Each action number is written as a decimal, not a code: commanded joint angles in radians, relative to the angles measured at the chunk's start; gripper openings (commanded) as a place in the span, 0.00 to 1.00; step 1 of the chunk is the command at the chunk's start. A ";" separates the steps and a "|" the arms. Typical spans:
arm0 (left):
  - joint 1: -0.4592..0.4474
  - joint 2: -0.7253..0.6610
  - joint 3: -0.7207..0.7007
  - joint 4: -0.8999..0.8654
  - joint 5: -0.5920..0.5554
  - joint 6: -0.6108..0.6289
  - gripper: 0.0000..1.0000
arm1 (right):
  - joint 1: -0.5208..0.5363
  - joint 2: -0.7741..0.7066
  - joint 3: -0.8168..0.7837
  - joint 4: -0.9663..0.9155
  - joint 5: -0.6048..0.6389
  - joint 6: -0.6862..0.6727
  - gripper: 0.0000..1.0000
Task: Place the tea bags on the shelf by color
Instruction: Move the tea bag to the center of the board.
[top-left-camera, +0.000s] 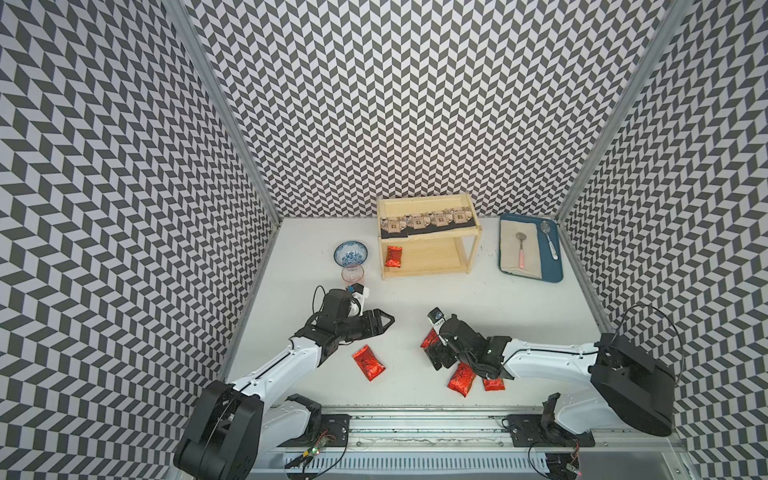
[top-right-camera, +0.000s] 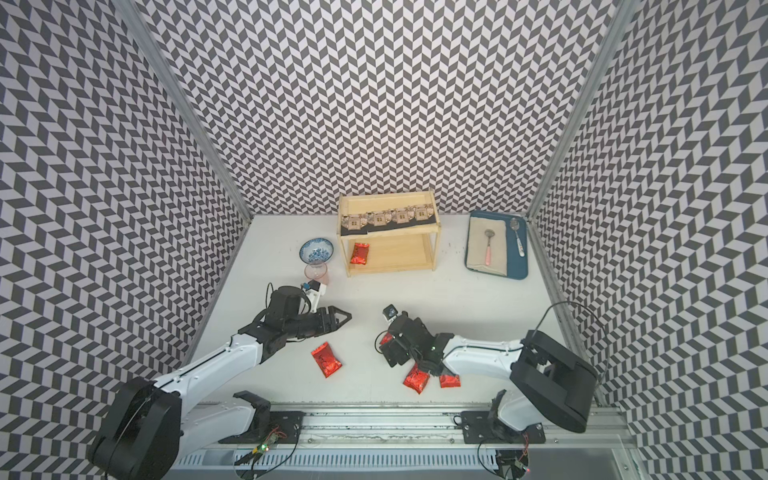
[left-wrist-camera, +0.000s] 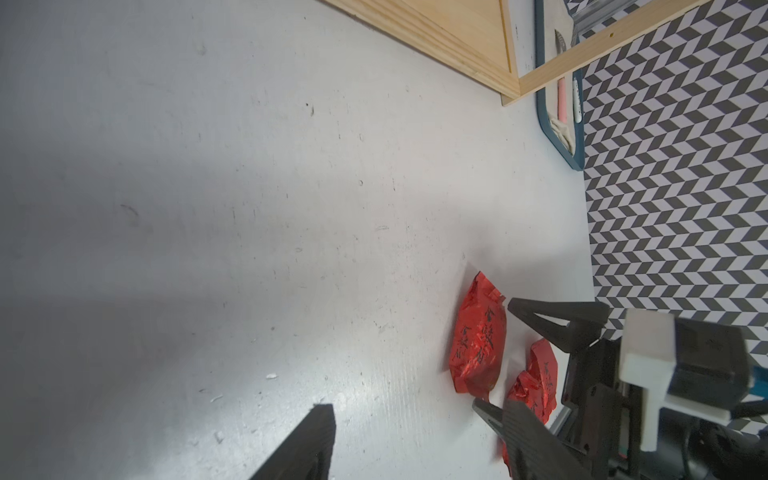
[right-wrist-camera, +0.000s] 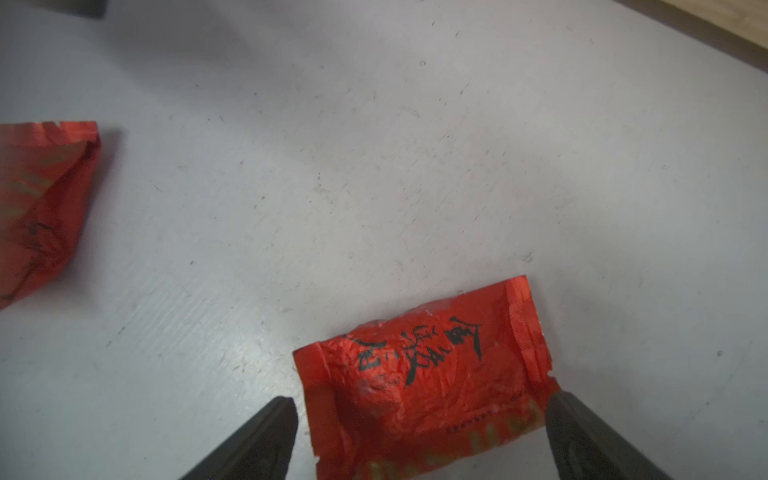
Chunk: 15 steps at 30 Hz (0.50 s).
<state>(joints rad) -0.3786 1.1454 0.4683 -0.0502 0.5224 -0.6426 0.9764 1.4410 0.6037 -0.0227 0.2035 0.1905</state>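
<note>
Shelf (top-left-camera: 428, 270) at rear of table (top-left-camera: 415, 299): flat packets (top-left-camera: 426, 220) in a row on upper board, one pouch (top-left-camera: 393, 256) on lower. Bowl (top-left-camera: 351, 253) left of it, tray (top-left-camera: 552, 266) right; four pouches (top-left-camera: 368, 362) in front.

We find four flat black tea bags (top-left-camera: 428, 221) rowed on the pale shelf (top-left-camera: 432, 259) top tier. One red pouch (top-left-camera: 393, 256) lies on the lower tier at nine o'clock. Four loose red pouches (top-left-camera: 368, 362) lie toward six o'clock.

We are looking into a robot test cell in a lab, not a home. The white table (top-left-camera: 415, 303) is boxed in by walls (top-left-camera: 415, 104) papered in a black-and-white zigzag and framed by bare metal posts (top-left-camera: 224, 112). A left arm (top-left-camera: 274, 365) and a right arm (top-left-camera: 548, 361) are mounted on a metal rail (top-left-camera: 424, 424), with an exposed circuit board (top-left-camera: 314, 449) wired beside it. A small wooden shelf (top-left-camera: 424, 272), a bowl (top-left-camera: 351, 252) and a blue tray (top-left-camera: 552, 272) stand on the table.
</note>
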 joint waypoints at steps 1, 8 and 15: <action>-0.009 0.001 -0.007 0.051 0.030 -0.008 0.69 | -0.021 -0.076 0.029 0.029 -0.062 0.040 0.98; -0.026 0.061 0.048 0.098 0.065 -0.032 0.68 | -0.085 -0.193 -0.047 0.034 -0.269 0.456 0.98; -0.028 0.108 0.087 0.103 0.077 -0.037 0.67 | -0.141 -0.214 -0.143 0.100 -0.402 0.603 0.94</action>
<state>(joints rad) -0.4000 1.2434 0.5331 0.0265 0.5777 -0.6762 0.8452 1.2381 0.4660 0.0277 -0.1219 0.6956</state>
